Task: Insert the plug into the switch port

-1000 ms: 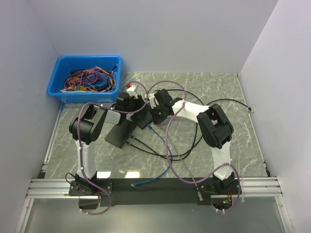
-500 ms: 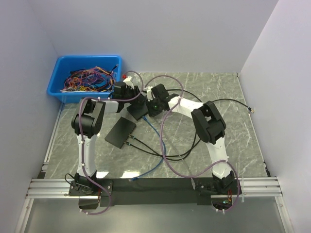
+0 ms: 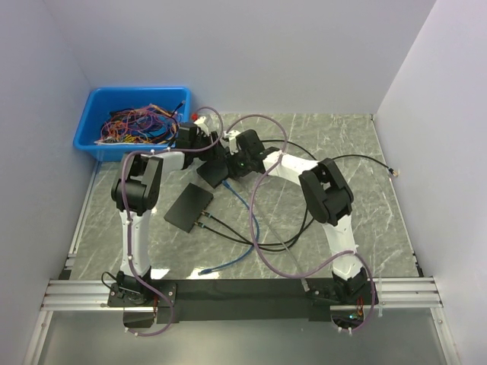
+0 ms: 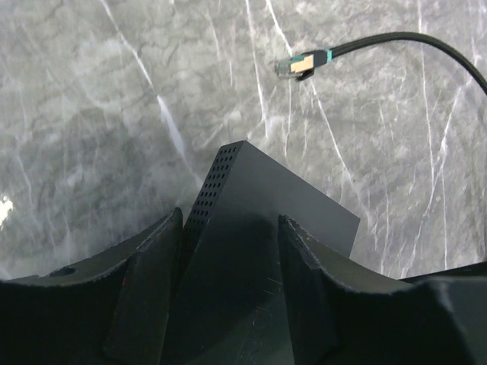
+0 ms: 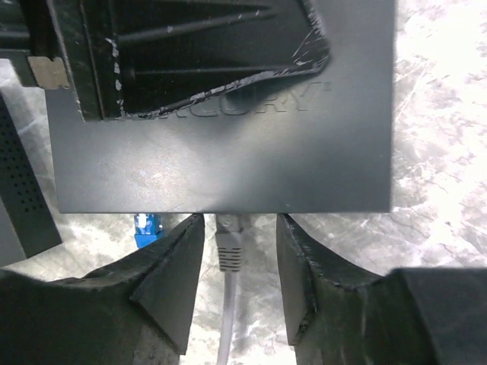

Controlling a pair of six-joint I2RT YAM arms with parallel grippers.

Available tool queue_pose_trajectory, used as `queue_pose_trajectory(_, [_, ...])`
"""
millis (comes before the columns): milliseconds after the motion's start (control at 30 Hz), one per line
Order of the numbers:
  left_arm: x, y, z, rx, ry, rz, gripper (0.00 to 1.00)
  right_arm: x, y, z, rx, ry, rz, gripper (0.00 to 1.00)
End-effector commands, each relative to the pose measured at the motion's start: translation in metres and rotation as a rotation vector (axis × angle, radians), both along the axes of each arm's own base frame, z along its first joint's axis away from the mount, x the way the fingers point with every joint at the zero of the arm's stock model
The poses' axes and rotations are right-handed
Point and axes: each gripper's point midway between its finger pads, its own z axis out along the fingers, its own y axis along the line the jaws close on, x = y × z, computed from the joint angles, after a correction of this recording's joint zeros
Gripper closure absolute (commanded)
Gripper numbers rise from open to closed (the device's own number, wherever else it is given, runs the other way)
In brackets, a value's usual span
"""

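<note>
Seemingly seated, the plug points nose-first into the switch.

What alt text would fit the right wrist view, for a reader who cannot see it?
A grey plug on a pale cable sits at the lower edge of a dark grey switch, between the open fingers of the right gripper, which do not touch it. A blue plug sits at the same edge to its left; the marble table shows below.
</note>
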Motion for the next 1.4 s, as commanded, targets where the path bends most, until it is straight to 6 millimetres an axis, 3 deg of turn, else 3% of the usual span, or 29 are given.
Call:
queue_pose_trajectory(0, [-0.054, -0.031, 0.005, -0.025, 0.165, -0.107, 0.41, 0.042, 0.025, 0.111, 0.204, -0.313, -0.025, 0.49])
queue_pose_trajectory(167, [-0.031, -0.018, 0.029, 0.043, 0.115, -0.036, 0.38, 0.019, 0.010, 0.112, 0.200, -0.293, -0.027, 0.44])
queue_pose_trajectory(200, [-0.027, -0.017, 0.032, 0.053, 0.108, -0.029, 0.37, 0.016, 0.007, 0.112, 0.199, -0.290, -0.028, 0.35])
queue_pose_trajectory(433, [0.004, -0.005, 0.069, 0.107, 0.026, 0.030, 0.32, -0.021, -0.014, 0.120, 0.238, -0.244, -0.076, 0.29])
queue_pose_trajectory(533, [0.013, 0.004, 0.101, 0.109, -0.035, 0.076, 0.32, -0.037, -0.025, 0.120, 0.214, -0.243, -0.095, 0.28])
queue_pose_trajectory(633, [0.012, 0.015, 0.141, 0.124, -0.110, 0.128, 0.32, -0.050, -0.027, 0.138, 0.237, -0.263, -0.106, 0.28])
queue_pose_trajectory(667, [0.003, 0.021, 0.163, 0.116, -0.147, 0.141, 0.32, -0.058, -0.032, 0.144, 0.253, -0.271, -0.108, 0.28])
queue_pose_trajectory(733, [-0.006, 0.030, 0.184, 0.111, -0.199, 0.183, 0.32, -0.077, -0.032, 0.157, 0.305, -0.285, -0.109, 0.28])
queue_pose_trajectory(767, [-0.015, 0.037, 0.177, 0.124, -0.188, 0.204, 0.32, -0.083, -0.032, 0.162, 0.325, -0.291, -0.112, 0.28])
queue_pose_trajectory(800, [-0.028, 0.045, 0.208, 0.105, -0.253, 0.235, 0.32, -0.092, -0.031, 0.166, 0.343, -0.299, -0.109, 0.27])
queue_pose_trajectory(833, [-0.034, 0.055, 0.213, 0.112, -0.274, 0.274, 0.33, -0.107, -0.026, 0.164, 0.360, -0.298, -0.091, 0.27])
queue_pose_trajectory(867, [-0.053, 0.065, 0.224, 0.103, -0.319, 0.302, 0.33, -0.117, -0.025, 0.181, 0.389, -0.336, -0.089, 0.27])
queue_pose_trajectory(900, [-0.063, 0.072, 0.228, 0.103, -0.339, 0.327, 0.33, -0.126, -0.023, 0.185, 0.394, -0.349, -0.083, 0.27])
queue_pose_trajectory(1033, [-0.108, 0.109, 0.233, 0.083, -0.405, 0.475, 0.34, -0.181, -0.002, 0.194, 0.394, -0.382, 0.009, 0.27])
queue_pose_trajectory(1067, [-0.126, 0.123, 0.226, 0.089, -0.414, 0.526, 0.34, -0.191, -0.002, 0.199, 0.407, -0.394, 0.023, 0.27])
queue_pose_trajectory(1133, [-0.141, 0.138, 0.222, 0.084, -0.441, 0.587, 0.34, -0.207, -0.002, 0.194, 0.410, -0.395, 0.031, 0.27])
queue_pose_trajectory(1167, [-0.155, 0.156, 0.212, 0.107, -0.455, 0.658, 0.34, -0.223, 0.002, 0.200, 0.436, -0.397, 0.067, 0.27])
queue_pose_trajectory(1333, [-0.187, 0.218, 0.204, 0.132, -0.517, 0.976, 0.34, -0.270, 0.006, 0.197, 0.480, -0.377, 0.157, 0.27])
queue_pose_trajectory(1367, [-0.195, 0.229, 0.190, 0.149, -0.514, 1.024, 0.34, -0.276, 0.006, 0.199, 0.485, -0.381, 0.167, 0.27])
